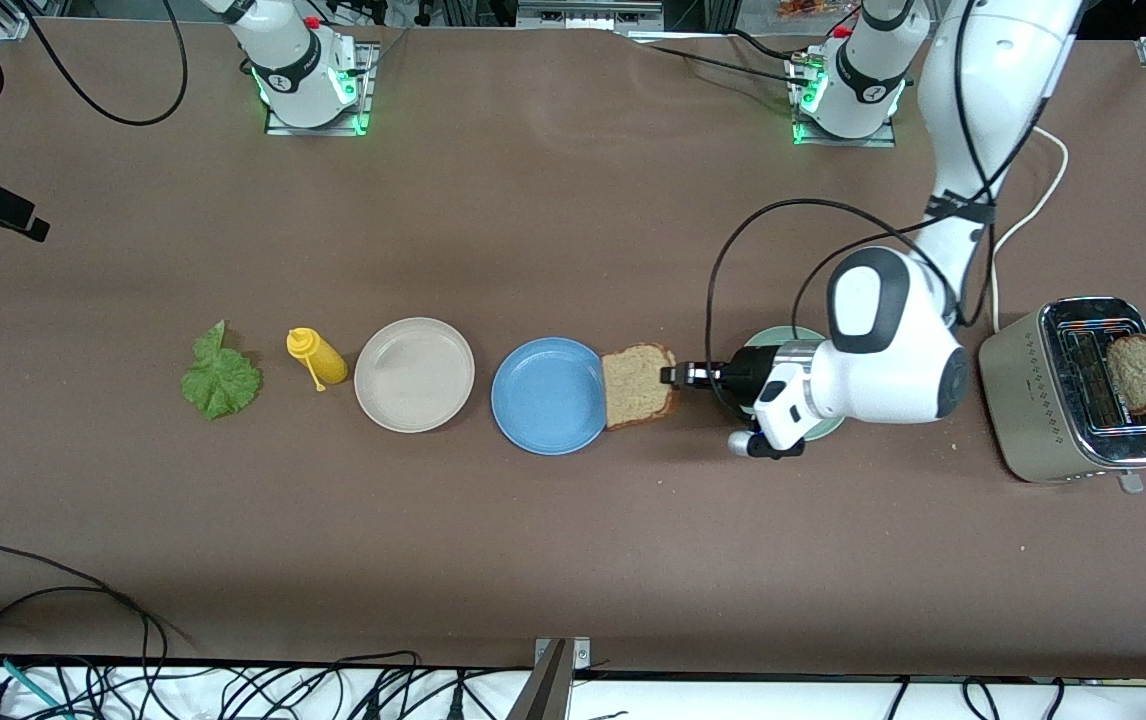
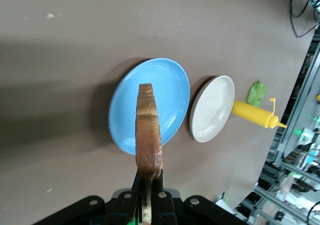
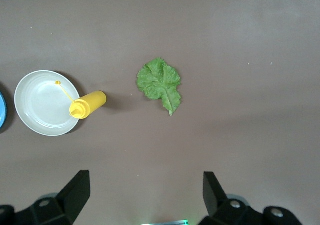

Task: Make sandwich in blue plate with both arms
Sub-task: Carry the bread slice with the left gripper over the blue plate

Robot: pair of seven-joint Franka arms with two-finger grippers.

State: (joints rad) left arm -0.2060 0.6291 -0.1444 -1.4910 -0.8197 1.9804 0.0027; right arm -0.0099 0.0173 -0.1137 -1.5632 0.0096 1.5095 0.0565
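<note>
My left gripper (image 1: 675, 375) is shut on the crust edge of a brown bread slice (image 1: 638, 385). It holds the slice tilted, over the rim of the blue plate (image 1: 548, 395) on the side toward the left arm's end. In the left wrist view the slice (image 2: 148, 130) shows edge-on between the left gripper's fingers (image 2: 148, 177), with the blue plate (image 2: 165, 85) under it. The green lettuce leaf (image 1: 221, 378) lies on the table toward the right arm's end. My right gripper (image 3: 145, 177) is open and empty, high over the table by the lettuce (image 3: 160, 82). It is at the left edge of the front view.
A yellow squeeze bottle (image 1: 316, 358) and a beige plate (image 1: 414, 374) lie between the lettuce and the blue plate. A mint-green plate (image 1: 826, 428) sits under the left arm's wrist. A toaster (image 1: 1053, 400) at the left arm's end holds a second bread slice (image 1: 1140, 372).
</note>
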